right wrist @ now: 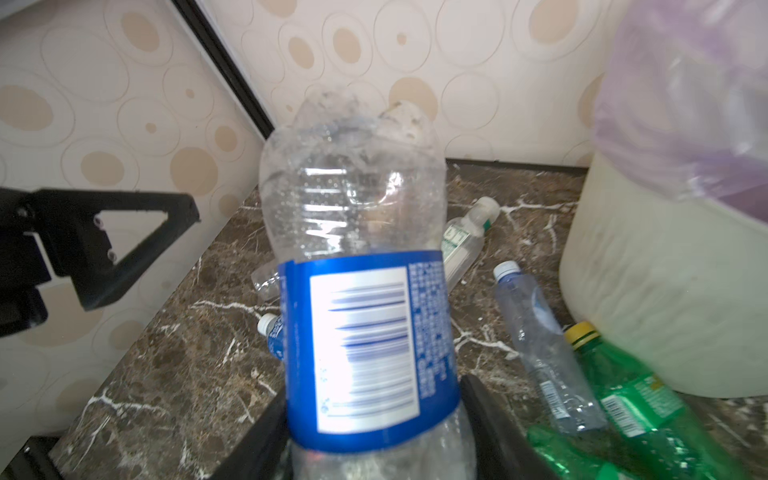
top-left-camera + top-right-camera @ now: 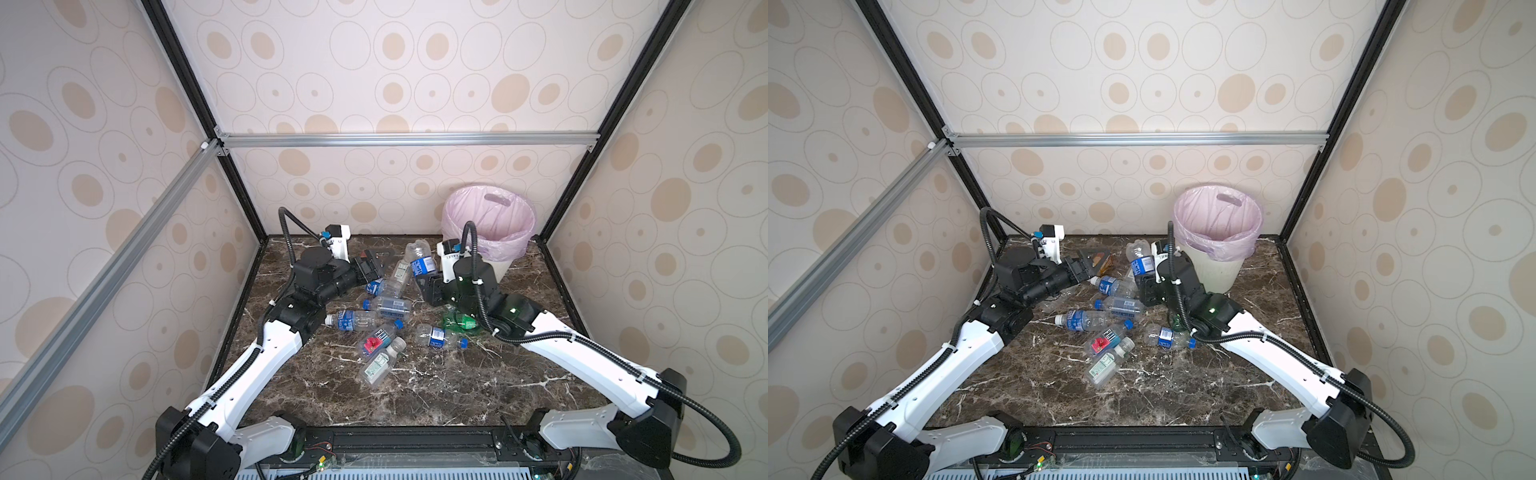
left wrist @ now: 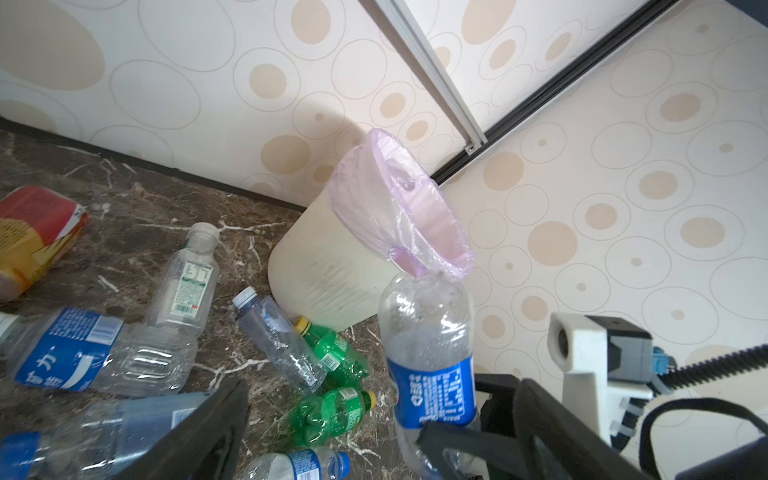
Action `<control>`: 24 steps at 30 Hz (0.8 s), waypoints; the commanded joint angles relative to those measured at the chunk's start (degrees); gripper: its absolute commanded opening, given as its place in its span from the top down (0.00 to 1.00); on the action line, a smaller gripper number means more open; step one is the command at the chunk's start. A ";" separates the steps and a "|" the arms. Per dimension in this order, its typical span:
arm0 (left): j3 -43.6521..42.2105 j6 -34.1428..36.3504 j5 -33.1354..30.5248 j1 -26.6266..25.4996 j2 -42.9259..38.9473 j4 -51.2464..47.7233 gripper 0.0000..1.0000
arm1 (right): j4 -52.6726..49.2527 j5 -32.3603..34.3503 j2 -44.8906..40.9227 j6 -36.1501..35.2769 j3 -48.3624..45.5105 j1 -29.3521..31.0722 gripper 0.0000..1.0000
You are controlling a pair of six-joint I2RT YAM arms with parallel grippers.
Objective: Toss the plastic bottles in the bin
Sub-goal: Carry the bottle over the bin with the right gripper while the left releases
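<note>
1. Table with a dark brown, white-veined marble pattern carries everything, and spotted walls close it in on three sides.
2. The round cream-white ribbed plastic bin, lined with a pale pink bag, stands upright in the far right corner with its mouth open upward. It is closer to the right arm, so that arm is probably meant to do the dropping.
3. The right hand is clamped on a clear plastic bottle with a blue label, gripping at the label's lower edge. The bottle is held upright above the table with its lumpy base uppermost, just beside the bin but not yet over the rim. A grip this low likely leaves the long end free to tip into the bag.
4. The left hand has its fingers wide apart and holds nothing. It hangs near the held bottle, on the side away from the bin, apparently keeping clear so the right arm can carry alone.
5. Loose plastic bottles, mostly clear with blue labels, lie on their sides in a heap mid-table between the arms. No bottle shows in the visible part of the bin's inside.
6. Two small green plastic bottles lie near the bin's foot.
</note>
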 commanded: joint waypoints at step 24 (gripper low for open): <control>24.87 19.48 -7.49 -22.75 15.77 -6.90 0.01 | -6.91 15.90 -2.71 -22.84 27.04 -14.07 0.49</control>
